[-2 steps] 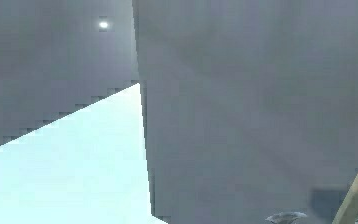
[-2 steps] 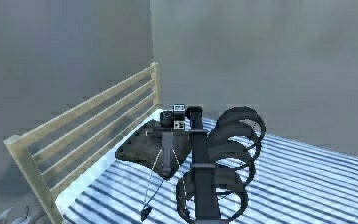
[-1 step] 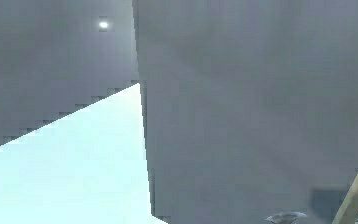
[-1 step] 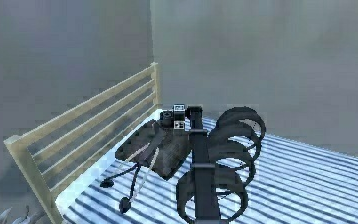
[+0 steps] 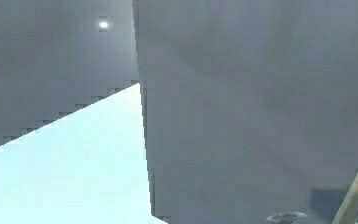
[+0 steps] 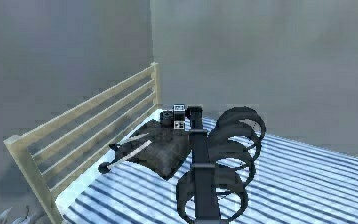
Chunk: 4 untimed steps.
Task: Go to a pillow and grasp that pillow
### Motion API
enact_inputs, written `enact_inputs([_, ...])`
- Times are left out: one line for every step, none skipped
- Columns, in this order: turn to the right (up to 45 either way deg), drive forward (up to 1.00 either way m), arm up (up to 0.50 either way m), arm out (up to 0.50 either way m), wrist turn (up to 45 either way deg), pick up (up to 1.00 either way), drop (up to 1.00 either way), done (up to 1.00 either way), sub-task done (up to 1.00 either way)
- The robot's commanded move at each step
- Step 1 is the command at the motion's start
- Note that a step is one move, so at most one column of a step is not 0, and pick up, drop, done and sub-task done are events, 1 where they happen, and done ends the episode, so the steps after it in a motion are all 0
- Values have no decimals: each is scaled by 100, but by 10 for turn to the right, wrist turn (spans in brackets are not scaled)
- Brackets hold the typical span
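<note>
Striped bed (image 6: 307, 175) carries a dark pillow (image 6: 173, 156), likely soft and light, best taken at a corner; whether the pincer (image 6: 117, 155) holds anything is unclear.

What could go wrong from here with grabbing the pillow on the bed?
1. The gripper is at the dark pillow, which lies on the striped bed. I cannot tell whether it holds anything, so lifting may leave the pillow behind.
2. The wooden headboard looks near the gripper, so reaching farther might strike its slats.
3. A grey wall seems close ahead, so driving forward could bump it.
</note>
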Motion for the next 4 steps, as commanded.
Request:
enact_inputs([0, 0, 0, 0, 450, 0, 0, 0, 0])
enact_inputs([0, 0, 0, 0, 420, 0, 0, 0, 0])
enact_inputs([0, 0, -30, 0, 0, 0, 0, 0, 0])
enact_inputs([0, 0, 0, 0, 0, 100, 0, 0, 0])
